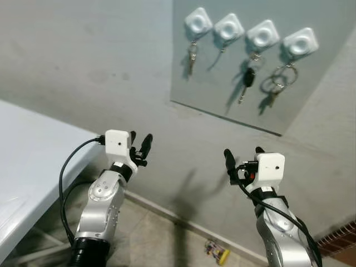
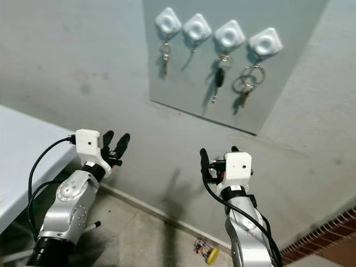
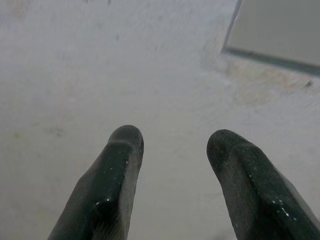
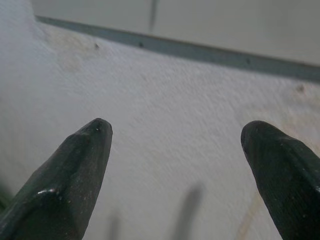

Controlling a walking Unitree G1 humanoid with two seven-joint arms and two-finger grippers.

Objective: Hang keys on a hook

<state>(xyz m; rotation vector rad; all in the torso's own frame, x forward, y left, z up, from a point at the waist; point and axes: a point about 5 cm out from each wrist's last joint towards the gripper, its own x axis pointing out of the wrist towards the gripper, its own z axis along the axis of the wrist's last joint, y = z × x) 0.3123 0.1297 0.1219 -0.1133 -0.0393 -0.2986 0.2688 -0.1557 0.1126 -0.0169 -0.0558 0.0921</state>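
Note:
A grey panel (image 1: 222,83) on the wall carries a row of white hooks. A silver key (image 1: 192,57) hangs under the leftmost hook (image 1: 198,23), and a black-headed key (image 1: 248,79) under the third hook (image 1: 262,34). A bunch of key rings (image 1: 280,81) hangs under the rightmost hook (image 1: 301,41). Only a short dark piece shows under the second hook (image 1: 228,28). My left gripper (image 1: 140,139) and right gripper (image 1: 243,151) are raised below the panel, both open and holding nothing. In the wrist views the left gripper (image 3: 172,140) and right gripper (image 4: 177,132) face bare wall near the panel's lower edge.
A white table (image 1: 33,161) stands at the left, close to my left arm. A small yellow and multicoloured object (image 1: 218,252) lies on the floor by the wall's base, between my arms. A dark wooden strip (image 1: 339,239) shows at the lower right.

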